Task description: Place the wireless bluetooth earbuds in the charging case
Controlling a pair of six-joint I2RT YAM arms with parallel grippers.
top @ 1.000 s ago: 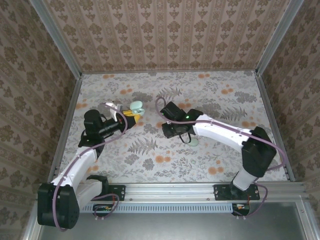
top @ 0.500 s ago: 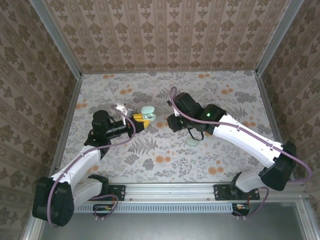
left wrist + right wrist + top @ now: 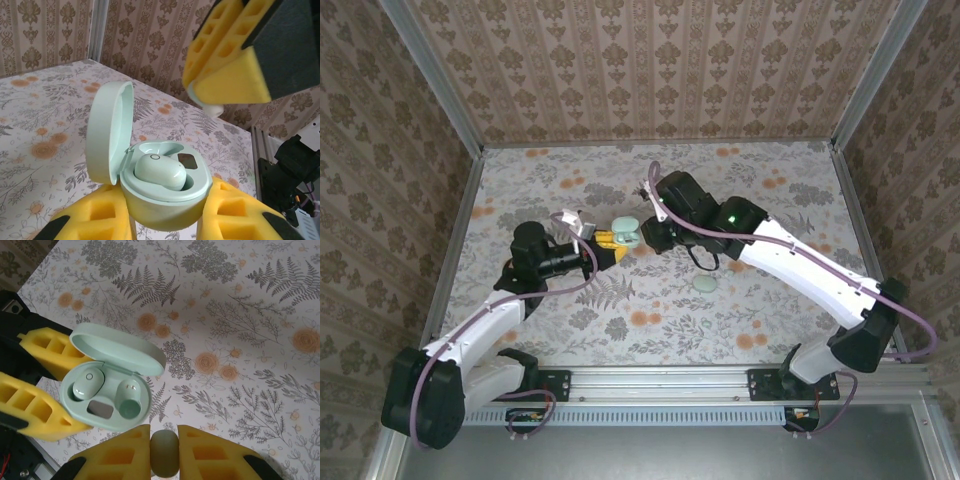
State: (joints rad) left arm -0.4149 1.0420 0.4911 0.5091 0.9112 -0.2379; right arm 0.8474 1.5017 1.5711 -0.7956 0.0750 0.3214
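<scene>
The charging case [image 3: 167, 202] is pale mint, its lid [image 3: 110, 131] swung open, and my left gripper [image 3: 165, 212] is shut on its lower half. One earbud [image 3: 159, 171] sits in a socket. From the right wrist, the case [image 3: 100, 412] shows that seated earbud [image 3: 84, 385] beside an empty socket [image 3: 128, 399]. My right gripper [image 3: 164, 440] is shut on the second earbud [image 3: 164, 454], just right of and above the case. From above, the case [image 3: 626, 232] lies between the left gripper [image 3: 612, 241] and the right gripper [image 3: 648, 235].
The floral mat [image 3: 650, 320] covers the floor, with patterned walls and metal rails [image 3: 455, 270] at the sides. A small pale mint oval [image 3: 704, 284] lies on the mat below the right arm. The right arm's yellow fingers [image 3: 227, 85] hang over the case.
The left gripper has carried the open case rightward toward the middle. The right gripper has come up to meet the case.
</scene>
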